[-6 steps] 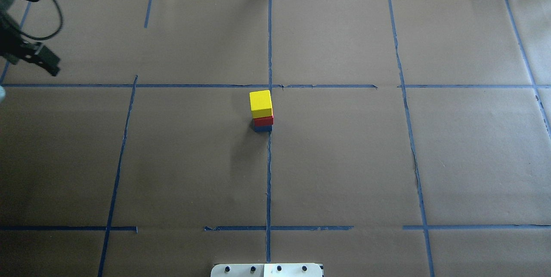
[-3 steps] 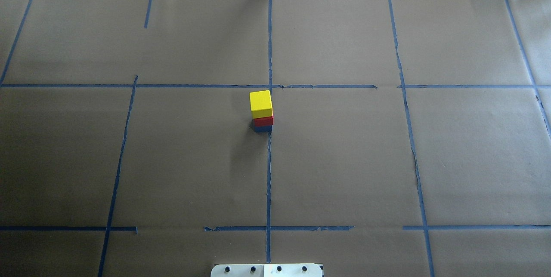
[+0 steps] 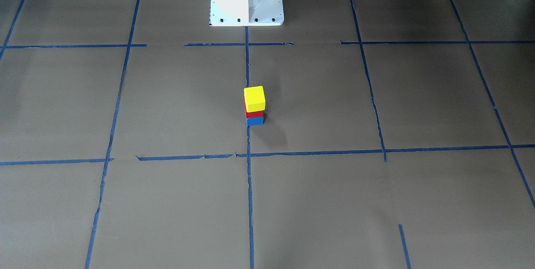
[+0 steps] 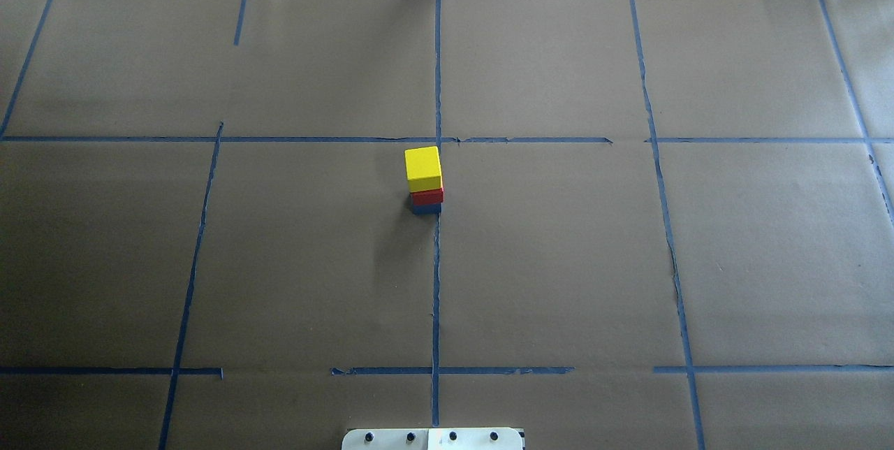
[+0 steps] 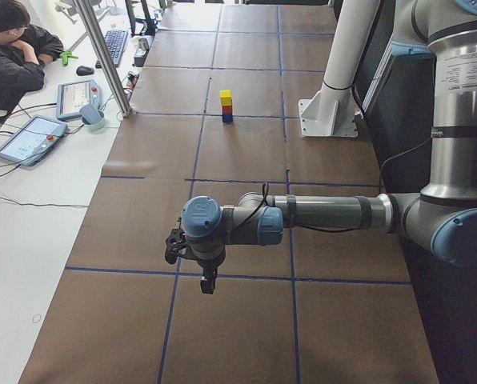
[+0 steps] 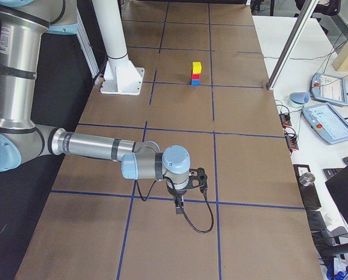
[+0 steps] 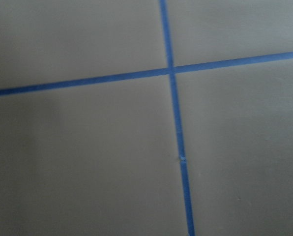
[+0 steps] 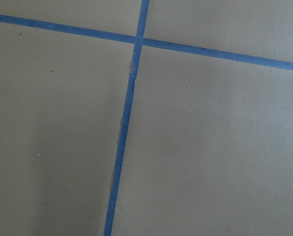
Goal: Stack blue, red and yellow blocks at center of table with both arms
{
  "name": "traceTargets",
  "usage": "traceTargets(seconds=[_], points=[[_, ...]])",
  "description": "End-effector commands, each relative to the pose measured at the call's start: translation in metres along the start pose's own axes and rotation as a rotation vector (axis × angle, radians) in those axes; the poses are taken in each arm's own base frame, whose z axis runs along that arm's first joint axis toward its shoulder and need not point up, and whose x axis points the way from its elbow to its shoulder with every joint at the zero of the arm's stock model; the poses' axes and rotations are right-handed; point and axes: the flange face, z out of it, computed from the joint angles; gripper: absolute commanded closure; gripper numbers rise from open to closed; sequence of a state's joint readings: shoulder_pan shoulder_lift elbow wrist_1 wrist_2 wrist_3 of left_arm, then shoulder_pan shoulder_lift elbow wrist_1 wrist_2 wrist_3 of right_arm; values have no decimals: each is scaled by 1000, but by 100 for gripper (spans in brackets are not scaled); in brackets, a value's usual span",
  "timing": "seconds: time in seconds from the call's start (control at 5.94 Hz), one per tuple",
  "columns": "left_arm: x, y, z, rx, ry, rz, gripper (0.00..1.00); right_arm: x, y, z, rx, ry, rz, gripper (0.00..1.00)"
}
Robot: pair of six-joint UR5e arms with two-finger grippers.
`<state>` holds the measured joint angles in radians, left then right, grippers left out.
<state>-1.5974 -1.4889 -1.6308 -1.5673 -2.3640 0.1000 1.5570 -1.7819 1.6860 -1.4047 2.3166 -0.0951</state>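
The 3 blocks stand as 1 upright column at the centre of the tabletop (image 4: 559,261), beside the middle tape line: blue block (image 4: 426,209) at the bottom, red block (image 4: 427,196) on it, yellow block (image 4: 423,165) on top. The left arm (image 5: 326,212) and right arm (image 6: 92,146) hang low at opposite tabletop ends, each well apart from the column, neither clearly nearer. I cannot tell whether either arm's jaws are apart or together. The stacking looks finished. No writing is readable.
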Motion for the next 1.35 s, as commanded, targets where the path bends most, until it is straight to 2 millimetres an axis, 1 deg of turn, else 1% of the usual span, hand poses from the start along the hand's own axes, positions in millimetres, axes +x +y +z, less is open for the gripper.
traceTargets(seconds=[0.0, 0.51, 0.67, 1.18], points=[[-15, 27, 18, -38, 4, -38, 0, -2, 0, -2, 4, -8, 3, 1], [-11, 23, 14, -28, -2, -26, 0, 2, 5, 1, -3, -4, 12, 1], [-3, 16, 6, -8, 2, -5, 0, 4, 11, 5, -13, -7, 19, 0], [-7, 20, 11, -21, -4, -13, 0, 5, 13, 7, -16, -7, 25, 0]])
